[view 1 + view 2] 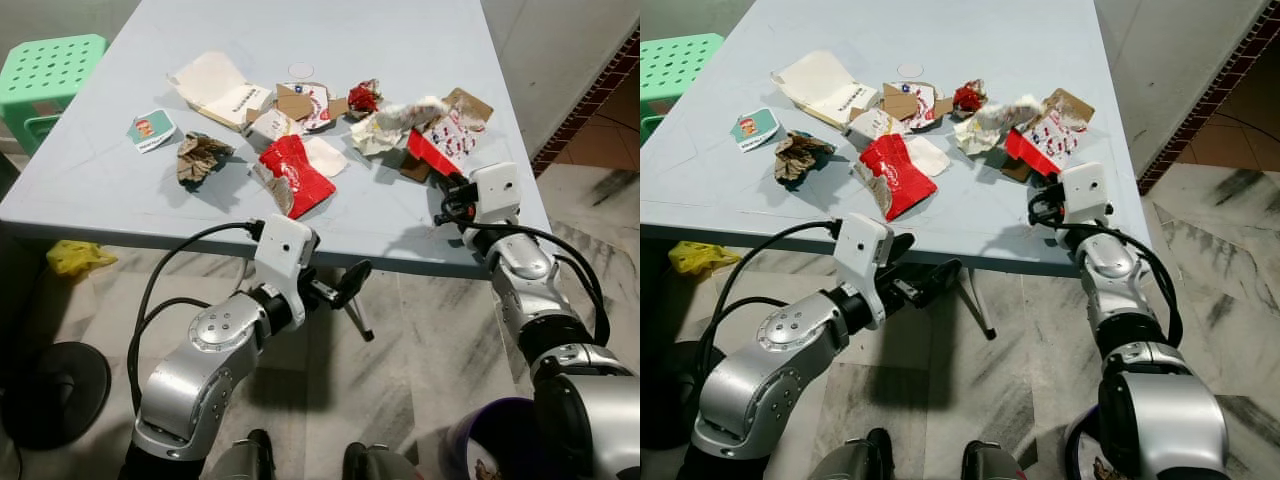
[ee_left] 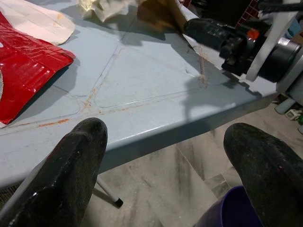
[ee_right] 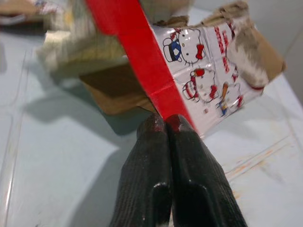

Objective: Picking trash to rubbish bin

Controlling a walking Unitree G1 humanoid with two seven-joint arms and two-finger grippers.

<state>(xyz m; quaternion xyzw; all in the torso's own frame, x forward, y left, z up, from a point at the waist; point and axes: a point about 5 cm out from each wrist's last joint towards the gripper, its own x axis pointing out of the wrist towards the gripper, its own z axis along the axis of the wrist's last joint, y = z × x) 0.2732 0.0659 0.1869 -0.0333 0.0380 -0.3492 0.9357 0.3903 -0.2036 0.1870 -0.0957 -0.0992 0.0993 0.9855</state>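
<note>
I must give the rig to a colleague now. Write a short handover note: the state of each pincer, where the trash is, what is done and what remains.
Right pincer: shut on the near edge of the red and white cartoon carton, at the table's right front corner. The carton looks to be resting on the table.
Left pincer: open, holding nothing, just in front of the table's front edge.
Trash on the table: red wrapper, crumpled brown paper, open white box, crumpled white paper, small card, other scraps.
Purple bin: on the floor beside the right arm.
Done: carton gripped.
Left: carry it to the bin, then clear the rest.
</note>
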